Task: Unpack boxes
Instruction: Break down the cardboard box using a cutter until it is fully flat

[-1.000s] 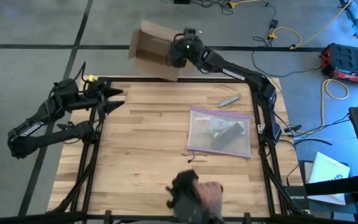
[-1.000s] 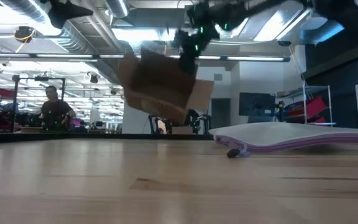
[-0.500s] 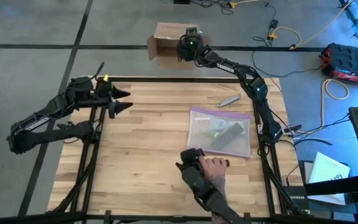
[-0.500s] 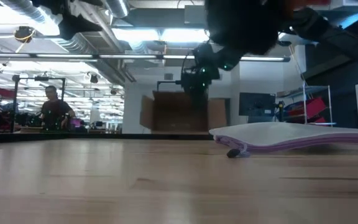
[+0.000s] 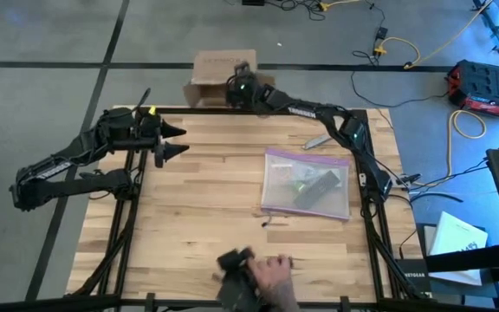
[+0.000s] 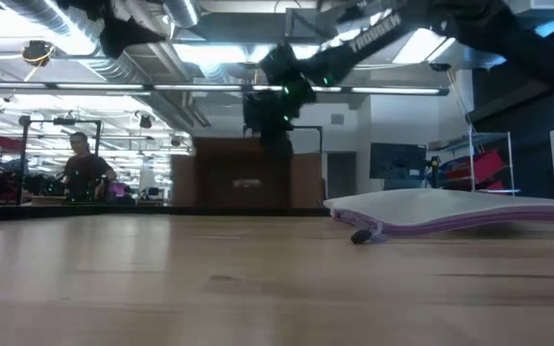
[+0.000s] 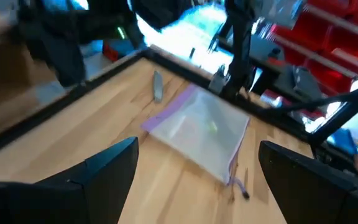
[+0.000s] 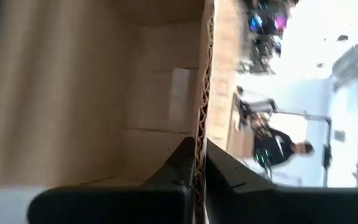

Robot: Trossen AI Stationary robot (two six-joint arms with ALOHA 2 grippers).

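The box [image 5: 217, 74] is pinched by its wall in the right gripper [image 8: 199, 163], beyond the table's far edge. The clear bag [image 5: 307, 184] is already laid on the table [image 5: 197, 208]. The left gripper [image 7: 197, 180] is held spread wide and empty.

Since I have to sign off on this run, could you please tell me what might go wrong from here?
1. The right gripper pinches only one thin wall of the box, which sits beyond the table's far edge; it could slip and drop to the floor.
2. A person's hand is over the table's near edge; an arm swinging back could hit it.
3. The left gripper waits open near the far-left corner, so nothing else supports the box.
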